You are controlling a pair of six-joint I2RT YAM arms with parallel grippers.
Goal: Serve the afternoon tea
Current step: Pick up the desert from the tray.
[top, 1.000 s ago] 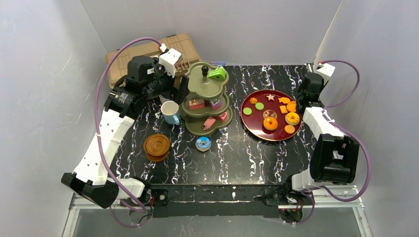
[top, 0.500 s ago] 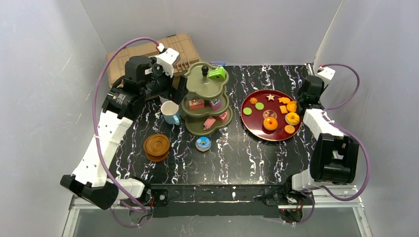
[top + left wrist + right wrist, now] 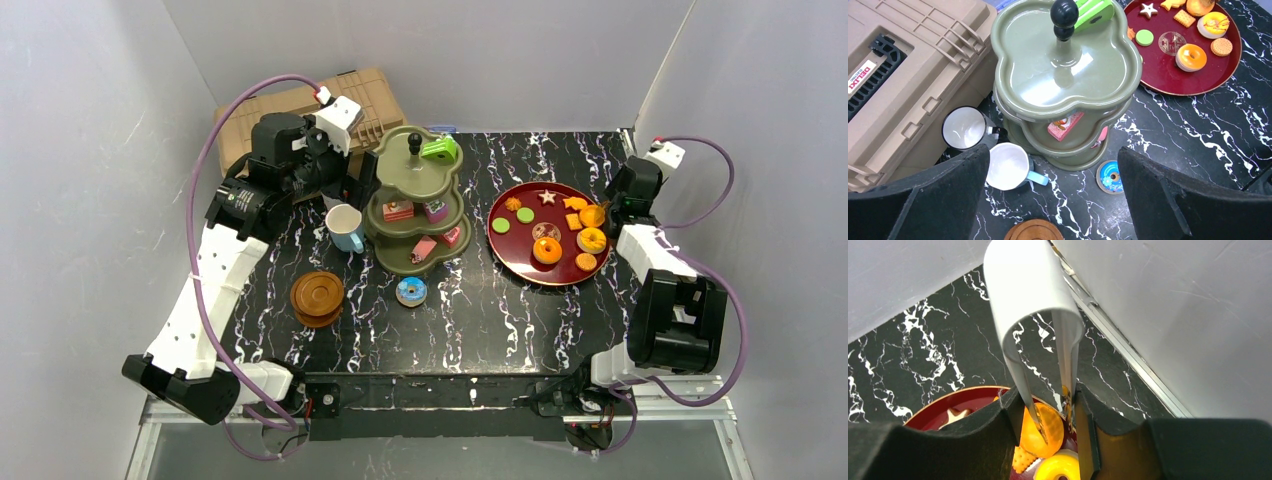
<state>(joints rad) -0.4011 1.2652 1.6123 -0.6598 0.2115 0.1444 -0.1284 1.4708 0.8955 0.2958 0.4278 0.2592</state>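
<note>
Over at the far right edge of the red tray [image 3: 515,245], the right arm has swung a little outward in the last second. The right gripper [image 3: 1046,412] is clenched on white tongs [image 3: 1038,300], whose tips now seem to straddle an orange cake [image 3: 1048,432]. I cannot tell whether the cake is pinched or lifted. To my eye that cake is the next piece bound for the olive-green stand [image 3: 415,190], so the serving looks only partly done.

The left arm has barely moved. The left gripper [image 3: 1053,160] hangs released, jaws spread wide, above the stand and the 2 mugs, a white mug [image 3: 964,128] and a light-blue mug [image 3: 1008,166], both just beside the stand's base.

Other things lie around:
- The saucers [image 3: 317,297] sit stacked near the mugs.
- A blue donut [image 3: 411,291] lies loose on the table in front of the stand.
- The toolbox [image 3: 300,110] is behind.

Cakes already sit on all 3 tiers, and the black knob [image 3: 1064,12] and green cake [image 3: 1093,12] crowd the top, so any placement there looks tight.
</note>
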